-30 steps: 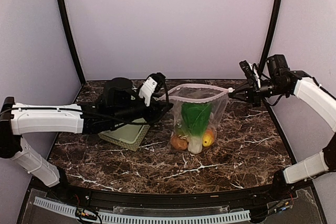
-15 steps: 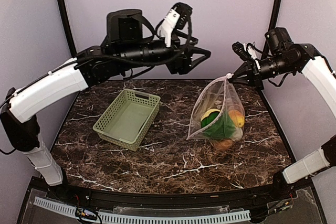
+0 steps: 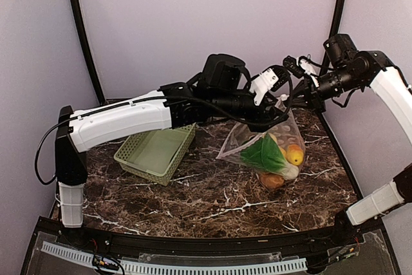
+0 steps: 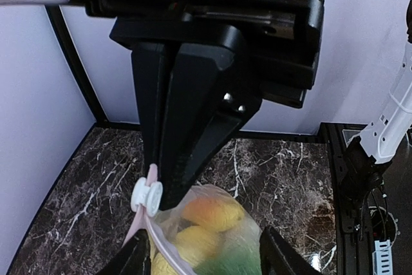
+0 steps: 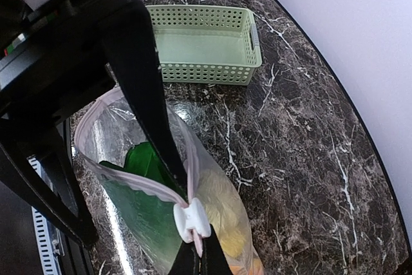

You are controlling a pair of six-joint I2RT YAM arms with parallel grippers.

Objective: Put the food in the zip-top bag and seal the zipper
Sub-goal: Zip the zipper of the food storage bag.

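Observation:
The zip-top bag (image 3: 257, 143) hangs tilted above the table with its mouth partly open. The food (image 3: 277, 156) is inside: green bok choy leaves and yellow and orange pieces, also seen in the left wrist view (image 4: 209, 214). My right gripper (image 3: 300, 96) (image 5: 203, 263) is shut on the end of the pink zipper (image 5: 132, 175), just behind its white slider (image 5: 192, 218) (image 4: 147, 196). My left gripper (image 3: 283, 102) (image 4: 203, 259) is open at the bag's top. One of its fingers (image 5: 145, 88) is against the mouth by the slider and the other is outside the bag.
The light green lattice basket (image 3: 154, 152) (image 5: 206, 43) stands empty on the dark marble table (image 3: 193, 198), left of the bag and partly under my left arm. Dark frame posts rise at the back corners. My left arm reaches across the middle.
My left arm has moved across and up a little, and its open gripper is now at the bag's top. The right gripper still holds the bag, which has shifted slightly.

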